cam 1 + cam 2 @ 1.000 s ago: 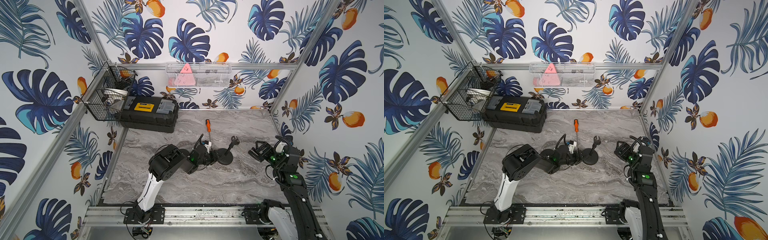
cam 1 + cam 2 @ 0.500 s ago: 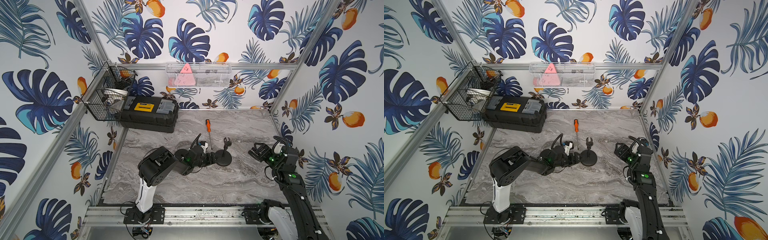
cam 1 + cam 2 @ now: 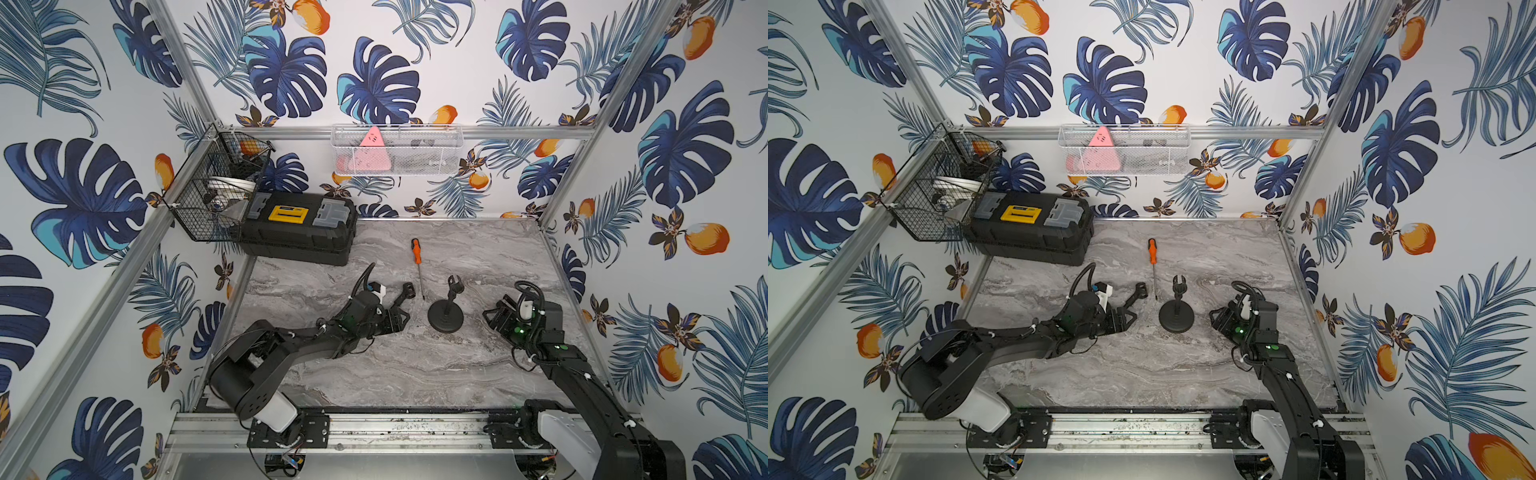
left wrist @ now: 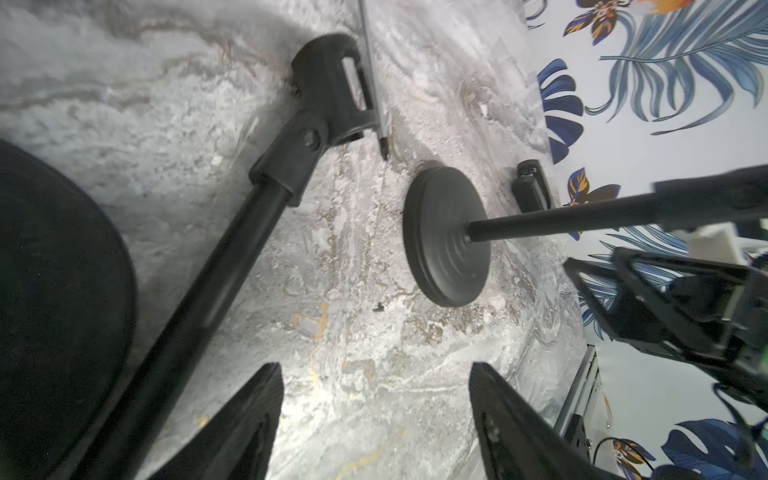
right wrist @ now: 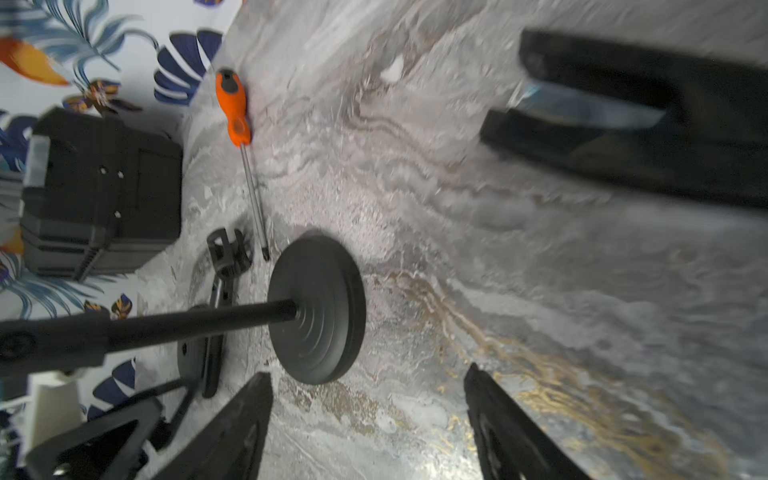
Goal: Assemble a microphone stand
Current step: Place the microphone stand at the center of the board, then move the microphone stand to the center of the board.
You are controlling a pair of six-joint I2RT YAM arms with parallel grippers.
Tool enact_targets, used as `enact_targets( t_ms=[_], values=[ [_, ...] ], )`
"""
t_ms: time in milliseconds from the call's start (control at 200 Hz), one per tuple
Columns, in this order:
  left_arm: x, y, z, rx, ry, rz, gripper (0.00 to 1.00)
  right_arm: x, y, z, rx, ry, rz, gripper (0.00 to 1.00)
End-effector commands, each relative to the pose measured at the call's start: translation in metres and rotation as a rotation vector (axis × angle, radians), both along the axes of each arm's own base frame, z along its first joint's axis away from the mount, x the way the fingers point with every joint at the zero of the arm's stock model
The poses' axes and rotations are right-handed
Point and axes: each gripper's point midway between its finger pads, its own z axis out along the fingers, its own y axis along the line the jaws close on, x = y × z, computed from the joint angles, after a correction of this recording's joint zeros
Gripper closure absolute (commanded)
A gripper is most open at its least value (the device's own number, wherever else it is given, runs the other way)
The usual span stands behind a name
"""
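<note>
The left gripper [image 4: 374, 368] has its jaws apart, with only bare counter [image 4: 353, 324] between them. Just outside one finger [image 4: 257, 415] runs the pole of a second stand [image 4: 232, 249]. It lies on its side, base close by the wrist and clip pointing toward the back. The right gripper [image 5: 368, 370] faces in from the other side, jaws likewise apart and empty.

Between the two grippers the stand [image 3: 445, 319] is upright on its round base with its clip on top. It touches neither gripper and stands near the counter's middle, well apart from every edge. A screwdriver [image 3: 416, 253] lies between the two clips, tip just beside the lying one, handle toward the back wall.

Open counter stretches from the arms to the front rail [image 3: 374, 428], and again in the back right corner.

A closed toolbox [image 3: 299, 232] fills the back left corner. Beside it a wire basket [image 3: 195, 208] hangs on the left frame, holding a white round piece and things I cannot make out. A mesh tray [image 3: 436, 162] on the back wall holds a pink triangle [image 3: 372, 151] and dark items too small to tell.
</note>
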Motion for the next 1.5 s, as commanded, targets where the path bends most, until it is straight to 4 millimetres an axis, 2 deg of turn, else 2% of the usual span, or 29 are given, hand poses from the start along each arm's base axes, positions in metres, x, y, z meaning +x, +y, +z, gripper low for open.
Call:
enact_targets(
  t_ms=[0,120,275,350,440,580,726,931,1171,1341,1491],
  values=[
    [-0.008,0.021,0.000,0.132,-0.038,-0.004,0.24,0.001,0.012,-0.005,-0.024,0.004,0.017,0.32],
    [-0.011,0.031,0.010,0.149,-0.073,0.005,0.22,-0.006,0.029,-0.016,0.022,0.039,0.063,0.55],
    [-0.013,0.038,0.015,0.149,-0.095,0.010,0.21,-0.019,0.053,-0.023,0.025,0.077,0.130,0.65],
    [-0.014,0.040,0.018,0.144,-0.105,0.012,0.21,-0.023,0.068,-0.024,0.039,0.084,0.175,0.73],
    [-0.015,0.041,0.021,0.145,-0.113,0.006,0.21,-0.023,0.075,-0.026,0.056,0.096,0.193,0.87],
    [-0.017,0.046,0.022,0.157,-0.122,0.010,0.21,-0.020,0.087,-0.031,0.124,0.102,0.223,1.00],
    [-0.018,0.052,0.024,0.154,-0.130,0.021,0.20,-0.015,0.100,-0.036,0.193,0.117,0.247,1.00],
    [-0.017,0.056,0.021,0.154,-0.124,0.029,0.19,-0.009,0.107,-0.046,0.259,0.143,0.234,1.00],
    [-0.016,0.058,0.017,0.154,-0.113,0.033,0.19,0.004,0.106,-0.060,0.305,0.163,0.187,1.00],
    [-0.016,0.061,0.018,0.165,-0.115,0.038,0.19,0.025,0.095,-0.064,0.330,0.152,0.130,1.00],
    [-0.015,0.064,0.016,0.172,-0.108,0.041,0.19,0.052,0.092,-0.061,0.390,0.117,0.114,1.00]
  ],
)
